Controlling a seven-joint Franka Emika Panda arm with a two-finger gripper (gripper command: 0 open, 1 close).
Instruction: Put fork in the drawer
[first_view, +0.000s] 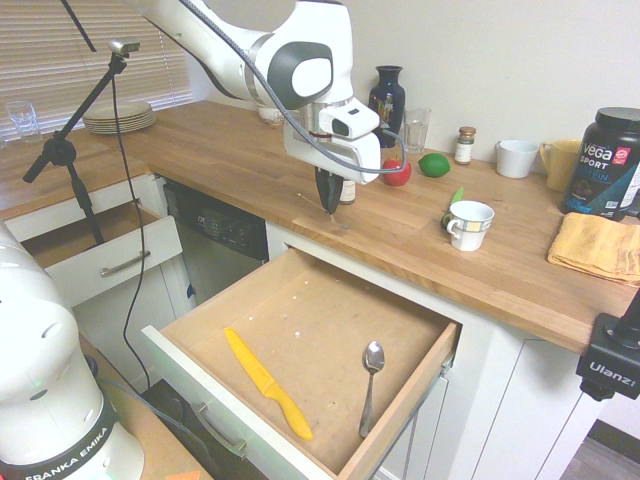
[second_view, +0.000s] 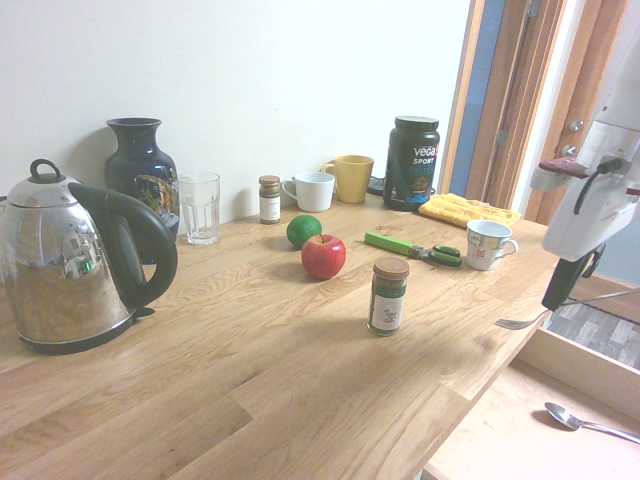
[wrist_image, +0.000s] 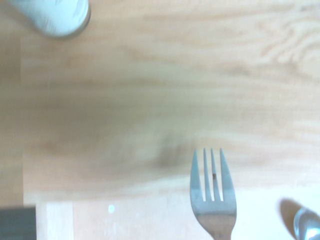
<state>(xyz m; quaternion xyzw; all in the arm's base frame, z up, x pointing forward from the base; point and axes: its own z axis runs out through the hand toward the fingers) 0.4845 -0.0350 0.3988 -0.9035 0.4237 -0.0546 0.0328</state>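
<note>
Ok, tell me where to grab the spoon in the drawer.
Take the spoon by the middle of its slim handle, coming straight down from above, closing across the handle. It lies flat on the drawer bottom, and the nearby side wall likely blocks a sideways approach.

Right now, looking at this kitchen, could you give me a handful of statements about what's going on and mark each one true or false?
1. The end effector holds the fork above the countertop edge. True.
2. The fork already lies inside the drawer. False: it is in the end effector's grip, above the counter rim.
3. A yellow knife and a spoon lie on the drawer's wooden bottom. True.
4. The red apple sits in the drawer. False: it is on the counter, beside the lime.
5. The large drawer is closed. False: it is pulled wide open.
</note>
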